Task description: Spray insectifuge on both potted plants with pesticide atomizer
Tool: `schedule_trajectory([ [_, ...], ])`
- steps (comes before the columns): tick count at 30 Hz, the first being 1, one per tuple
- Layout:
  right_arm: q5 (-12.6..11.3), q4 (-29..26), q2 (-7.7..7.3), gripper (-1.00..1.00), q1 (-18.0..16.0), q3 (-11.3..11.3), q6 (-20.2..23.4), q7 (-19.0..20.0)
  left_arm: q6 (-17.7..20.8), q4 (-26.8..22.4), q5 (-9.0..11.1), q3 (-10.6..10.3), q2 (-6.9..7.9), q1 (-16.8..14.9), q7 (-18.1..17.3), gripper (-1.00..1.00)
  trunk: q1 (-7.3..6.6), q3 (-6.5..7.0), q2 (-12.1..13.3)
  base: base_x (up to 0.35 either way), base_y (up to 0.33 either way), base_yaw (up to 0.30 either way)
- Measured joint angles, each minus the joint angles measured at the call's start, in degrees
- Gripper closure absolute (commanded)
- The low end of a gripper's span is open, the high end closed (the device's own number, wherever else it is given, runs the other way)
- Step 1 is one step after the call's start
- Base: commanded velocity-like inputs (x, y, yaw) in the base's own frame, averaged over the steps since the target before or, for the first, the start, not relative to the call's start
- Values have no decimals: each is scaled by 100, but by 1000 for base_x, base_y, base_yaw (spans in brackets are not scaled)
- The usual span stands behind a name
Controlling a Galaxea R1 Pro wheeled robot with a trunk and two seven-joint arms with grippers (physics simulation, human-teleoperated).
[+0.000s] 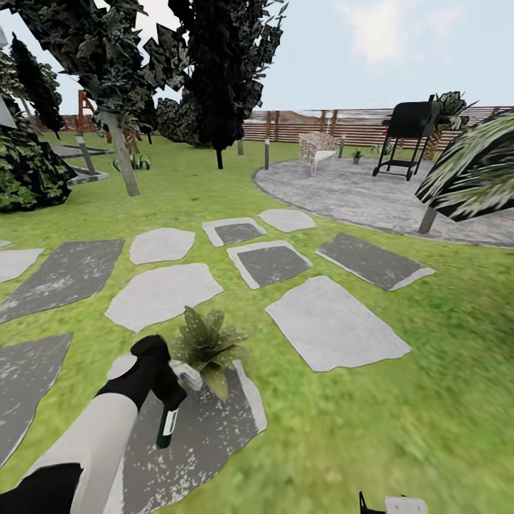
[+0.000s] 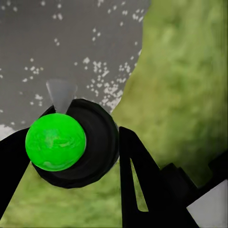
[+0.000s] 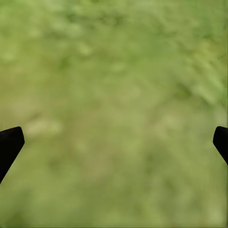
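- Head view: my left gripper [image 1: 165, 389] sat in the lower left of the frame, clamped on the pesticide atomizer [image 1: 168, 421]. The bottle hung below the gripper, long axis near vertical and leaning a bit, with its white trigger head up at the fingers and pointing right.
- Same view: the nearer potted plant [image 1: 207, 346] lay just up and right of that gripper, almost touching the spray head, on the edge of a grey stepping stone [image 1: 207, 435]. I judged the nozzle already faced it, so the spray turned on that short up-right line. My left arm was plainly the nearer one.
- Same view: a tiny green plant [image 1: 356, 155] stood far off in the upper right, by the wicker chair [image 1: 315, 150] and the grill [image 1: 407, 135] on the patio [image 1: 371, 196]. Possibly the second pot, too small to tell.
- Left wrist view: the fingers [image 2: 142, 180] were closed round the dark bottle, its bright green end [image 2: 55, 141] facing the camera at centre left. Stone and lawn [image 2: 190, 85] lay beyond.
- Right wrist view: my right gripper [image 3: 114, 142] was spread wide and held nothing. Its dark tips sat at the left and right edges, with blurred grass between them.
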Motion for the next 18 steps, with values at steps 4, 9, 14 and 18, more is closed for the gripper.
schedule_trajectory([
  [4,0,0,1,-100,0,0,5,0,-9,30,82,-7,-51,219,473,100,0,0,0,0,-1,0],
  [9,0,-1,1,-100,0,0,6,-1,-9,43,460,-8,-71,346,780,100,0,0,0,0,-81,0],
  [14,0,-2,1,-100,0,0,6,-1,-12,-4,498,-6,-50,426,952,100,0,0,0,0,-252,3],
  [18,0,0,2,-100,-1,0,6,-1,-7,-13,521,4,-38,442,1437,100,0,0,0,0,-226,167],
])
